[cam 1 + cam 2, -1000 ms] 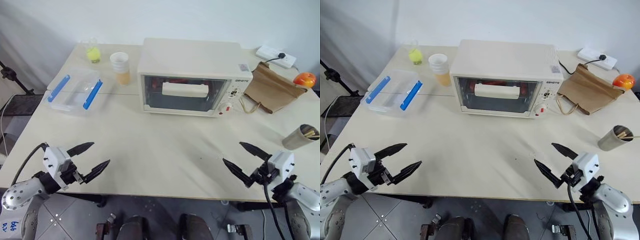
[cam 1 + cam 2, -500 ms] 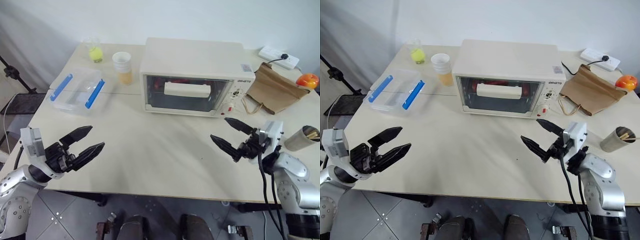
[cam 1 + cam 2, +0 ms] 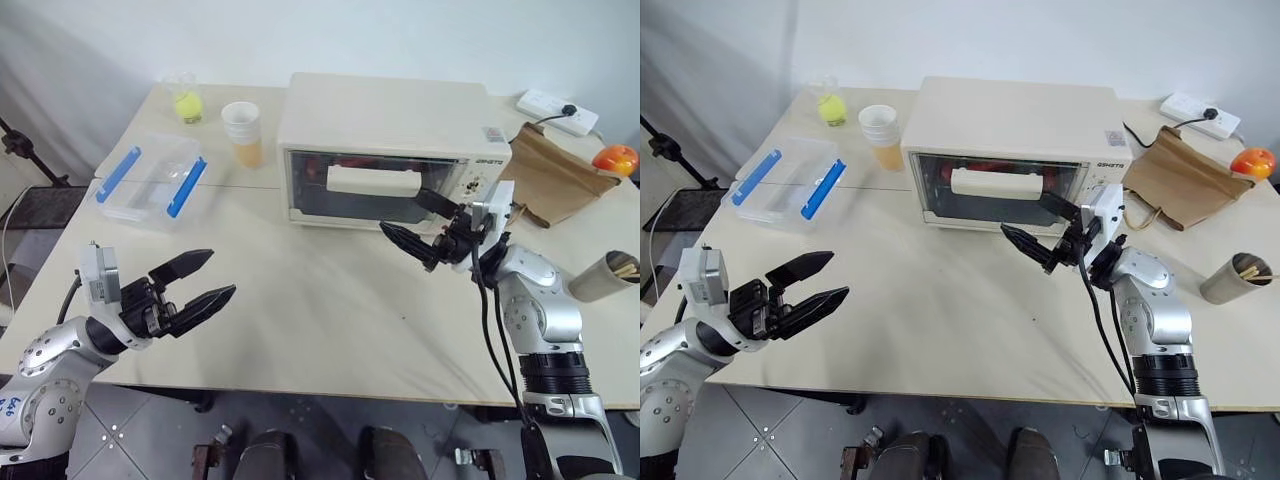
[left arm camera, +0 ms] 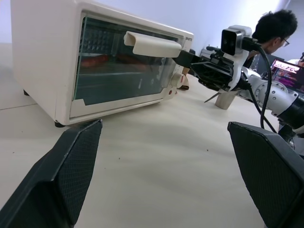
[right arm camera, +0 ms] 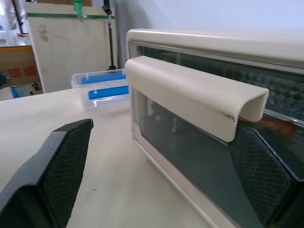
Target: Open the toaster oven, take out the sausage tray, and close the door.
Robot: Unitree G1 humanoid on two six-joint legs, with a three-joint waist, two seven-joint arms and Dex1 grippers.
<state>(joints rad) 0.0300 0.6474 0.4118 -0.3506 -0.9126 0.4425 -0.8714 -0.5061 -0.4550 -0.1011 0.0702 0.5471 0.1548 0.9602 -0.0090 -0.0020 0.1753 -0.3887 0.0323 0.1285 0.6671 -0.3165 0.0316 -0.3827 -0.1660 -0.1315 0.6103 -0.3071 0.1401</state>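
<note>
**Entry: right gripper lining up on the oven door handle, door not yet opened**

- Toaster oven point(image 3: 390, 150): sitting at the back of the worktop point(image 3: 300, 300), directly ahead of the right gripper point(image 3: 420, 222). Glass front facing the robot, so the door point(image 3: 370, 190) is presenting its handle point(image 3: 372, 179) for a frontal approach.
- Door: standing shut; its bar handle is lying between the right gripper's open fingers. In the right wrist view the handle point(image 5: 190, 95) is crossing between the two fingers, which suggests the gripper is aiming to hook or clamp it.
- Sausage tray: sitting inside the oven, behind the glass; reddish sausages point(image 4: 109, 59) are showing through the window in the left wrist view. The tray itself is too dim to make out.
- Right gripper: jaws spread wide, carrying nothing.
- Left gripper point(image 3: 195, 285): jaws spread wide, carrying nothing, hanging over the near worktop edge, well apart from the oven, probably waiting in reserve for the tray.
- Clear box with blue clips point(image 3: 150, 180): lying ahead of the left gripper, not part of the job.
</note>
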